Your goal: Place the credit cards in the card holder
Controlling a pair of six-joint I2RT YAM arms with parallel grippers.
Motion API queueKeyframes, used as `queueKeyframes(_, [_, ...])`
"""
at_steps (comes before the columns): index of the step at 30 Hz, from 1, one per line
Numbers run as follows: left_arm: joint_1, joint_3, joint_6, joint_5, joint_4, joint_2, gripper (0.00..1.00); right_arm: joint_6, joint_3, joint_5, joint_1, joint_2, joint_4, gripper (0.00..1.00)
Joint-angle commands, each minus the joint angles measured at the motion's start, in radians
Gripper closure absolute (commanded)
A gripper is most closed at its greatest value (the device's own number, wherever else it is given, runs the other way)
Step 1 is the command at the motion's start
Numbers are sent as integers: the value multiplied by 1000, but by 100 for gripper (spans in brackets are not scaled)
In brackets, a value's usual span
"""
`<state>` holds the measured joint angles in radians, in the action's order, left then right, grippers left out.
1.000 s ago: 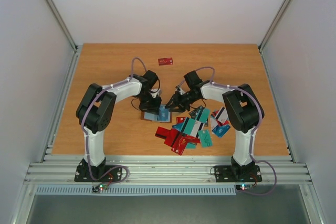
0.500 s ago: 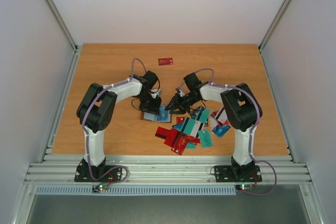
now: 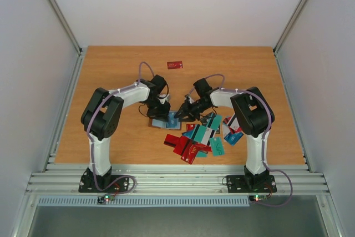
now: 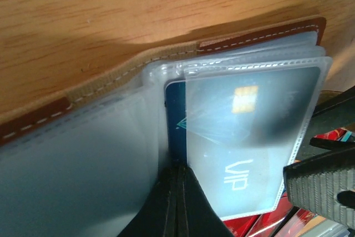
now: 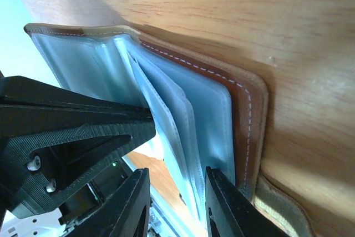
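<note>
Landmark: card holder (image 3: 166, 122), brown leather with pale stitching, lying open on the worktop (image 3: 111, 81) between the two tools.
Sleeves: clear plastic sleeves (image 5: 166, 98) rise from the card holder's spine, several standing apart like the pages of a book.
Stowed card: VIP card (image 4: 244, 137), blue-grey with a gold chip and white lettering, sits mostly inside the uppermost sleeve of the card holder. Its uncovered edge shows as a narrow, darker blue strip, still sticking out of the sleeve.
Left arm: left tool (image 3: 161, 110) comes down on the card holder from its far-left side. Its fingers are pressed together with no gap, tips at the foot of the sleeves, just beside the VIP card's long edge.
Right arm: right tool (image 3: 178, 116) meets the card holder at its right edge. Its fingers stand apart, one on either side of the sleeves' free edges; whether they pinch a sleeve cannot be told.
Loose stock: credit cards (image 3: 202, 137) in red, teal, blue and white, heaped and overlapping on the worktop close to the right of the card holder and nearer the arm bases.
Stray card: red card (image 3: 175, 65) lying alone and flat, well beyond the card holder toward the worktop's far edge.
</note>
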<state>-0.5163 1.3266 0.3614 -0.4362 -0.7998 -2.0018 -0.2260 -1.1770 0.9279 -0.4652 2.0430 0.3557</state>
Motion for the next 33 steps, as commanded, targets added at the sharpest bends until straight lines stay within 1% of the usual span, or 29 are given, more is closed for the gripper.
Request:
queueKeyframes(1, [-7,-23,18,-4,47,-50,100,20,-24,-9,-15,21,8,74])
queueKeyframes(3, [-8,-21,23,-8,48,-45,100,22,-32,-13,-16,19,20,80])
queueKeyframes(5, [-8,-24,28,-11,50,-39,100,30,-43,-26,-16,18,47,83])
queueKeyframes(12, [-10,-39,51,-33,71,-22,100,45,-64,-40,-22,20,80,91])
queueKeyframes(16, [-11,-41,74,-49,80,-6,100,54,-72,-63,-28,16,110,98])
queueKeyframes(20, [-13,-35,90,-50,65,38,99,97,-99,-134,-29,7,215,99])
queueKeyframes(24, [-12,-25,102,-33,30,116,92,164,-138,-198,-28,-3,326,99])
queueKeyframes(28, [5,-35,97,11,-7,190,83,208,-186,-239,-29,-3,429,99])
queueKeyframes(31, [23,-58,74,49,-35,215,81,209,-231,-268,-29,4,492,99])
queueKeyframes(33, [36,-74,47,83,-53,219,81,246,-259,-285,-29,6,527,99])
